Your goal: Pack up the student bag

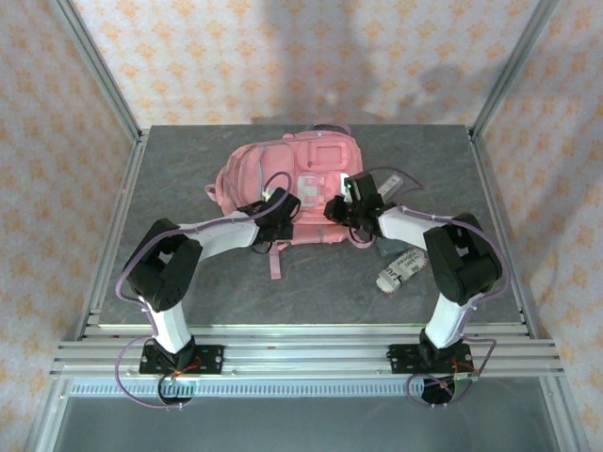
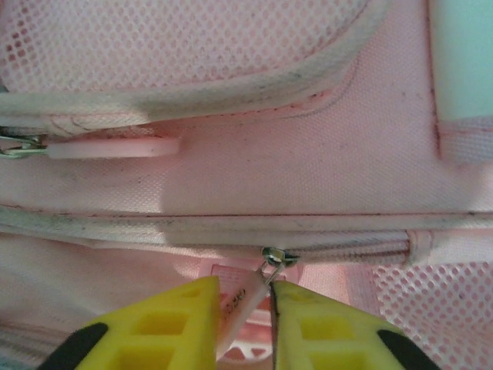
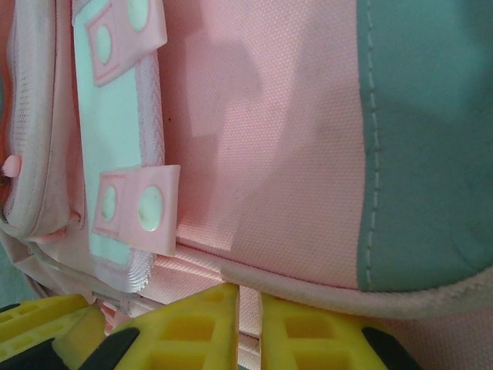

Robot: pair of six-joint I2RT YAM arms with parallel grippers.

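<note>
**Top external view.** Hidden: the near edge of the large pink fabric student bag [image 1: 259,174] lies under both wrists. The jaws of the left tool [image 1: 280,209] and right tool [image 1: 347,202] are too small to read here. A white printed roll [image 1: 399,272] is partly covered by the right arm. Position: the bag lies flat at the middle of the grey table [image 1: 179,188], with the left tool over its near left part and the right tool over its near right part. Appearance: pink, with a pale patch on the front and a strap trailing toward the arms.

**Left wrist view.** The bag is cut off on every side. The left tool's yellow fingers [image 2: 154,327] stand slightly apart with a pale zip pull [image 2: 240,308] in the gap. Whether they press it cannot be told. Directly ahead is pink mesh, soiled white piping and a second pink zip pull [image 2: 115,146].

**Right wrist view.** The right tool's jaws are nearly together with pink showing in the slit. A hold cannot be confirmed. Just ahead is smooth pink cloth, a light blue strip [image 3: 108,116] and a grey-green panel [image 3: 431,139].
</note>
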